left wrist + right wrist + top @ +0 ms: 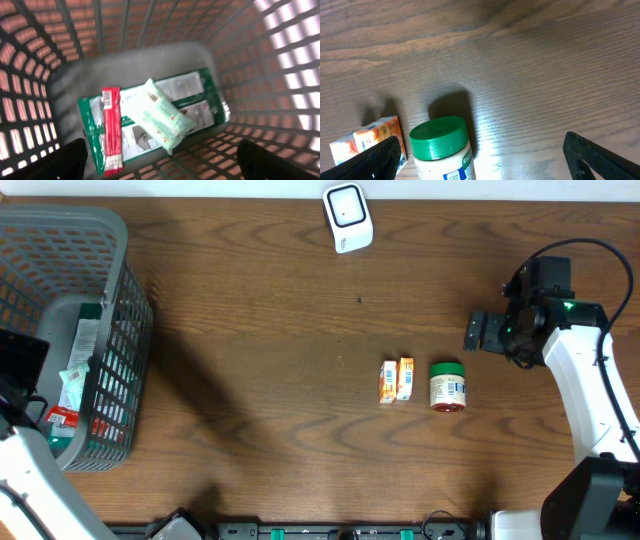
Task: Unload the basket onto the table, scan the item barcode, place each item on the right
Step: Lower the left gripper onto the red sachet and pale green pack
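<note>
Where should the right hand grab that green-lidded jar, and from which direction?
Take the jar across its labelled body, below the lid, from above. It seems to lie on its side, lid away from the robot, so both round flanks are free; the orange boxes sit apart.

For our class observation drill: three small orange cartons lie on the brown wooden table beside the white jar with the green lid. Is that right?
No: two small orange cartons, not three, lie on the brown wooden table beside the white jar with the green lid. The overhead view shows it.
</note>
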